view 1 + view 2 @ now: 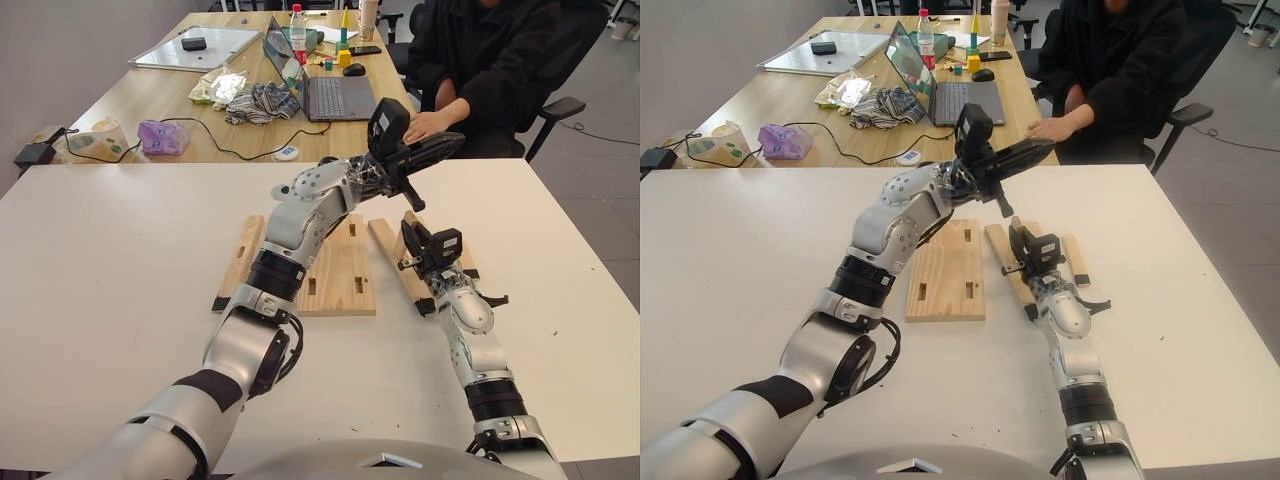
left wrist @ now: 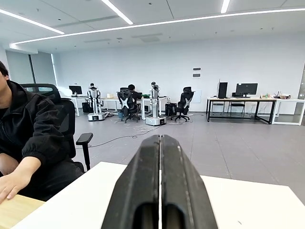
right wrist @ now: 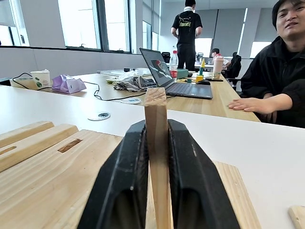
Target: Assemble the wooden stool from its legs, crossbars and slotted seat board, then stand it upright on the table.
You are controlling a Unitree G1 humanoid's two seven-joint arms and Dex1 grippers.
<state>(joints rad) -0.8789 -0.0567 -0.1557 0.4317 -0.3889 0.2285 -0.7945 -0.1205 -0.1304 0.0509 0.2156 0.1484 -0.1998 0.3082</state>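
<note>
Right gripper (image 3: 156,128) is clamping a slat (image 3: 155,102) upright, at 3 o'clock of the seat board (image 1: 340,270). Grip's looking narrow, so the slat could be twisting or slipping once pushed. Left gripper (image 2: 160,140) is hanging clenched, empty.

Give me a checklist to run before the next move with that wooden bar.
1. Right pincer shut on the wooden bar: ok.
2. Left pincer shut and empty: ok.
3. Seat board flat on the table, slots facing up: ok.
4. Wooden bar lined up with a slot: cannot tell.
5. Spare leg lying beside the seat board: ok.
</note>
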